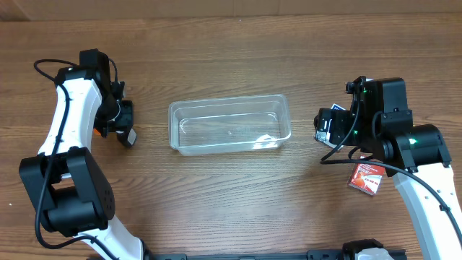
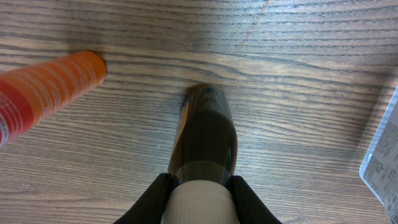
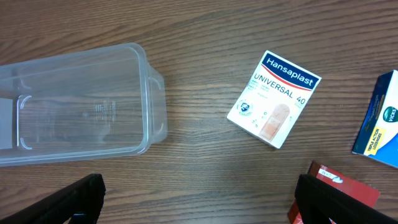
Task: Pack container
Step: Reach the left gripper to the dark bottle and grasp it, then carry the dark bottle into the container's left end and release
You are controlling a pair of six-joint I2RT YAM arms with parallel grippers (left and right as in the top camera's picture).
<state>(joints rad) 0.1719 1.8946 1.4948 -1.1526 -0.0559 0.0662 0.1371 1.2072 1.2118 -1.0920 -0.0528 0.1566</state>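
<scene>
Clear container (image 1: 173, 127) mid-table between both claws, near neither, left gripper (image 2: 202, 194) clamped on dark white-capped bottle (image 2: 205, 137), right gripper (image 3: 199, 202) spread wide, white box (image 3: 274, 99) reading "Hansaplast UNIVERSAL 40", blue box (image 3: 379, 123) with Vicks logo, orange tube (image 2: 50, 87) print unreadable

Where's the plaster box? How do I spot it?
Find the big clear container on the wooden table. Beside its short end, not touching it, lies the plaster box. It is white with a dark blue Hansaplast stripe, unlike the blue box and the red box nearby.
</scene>
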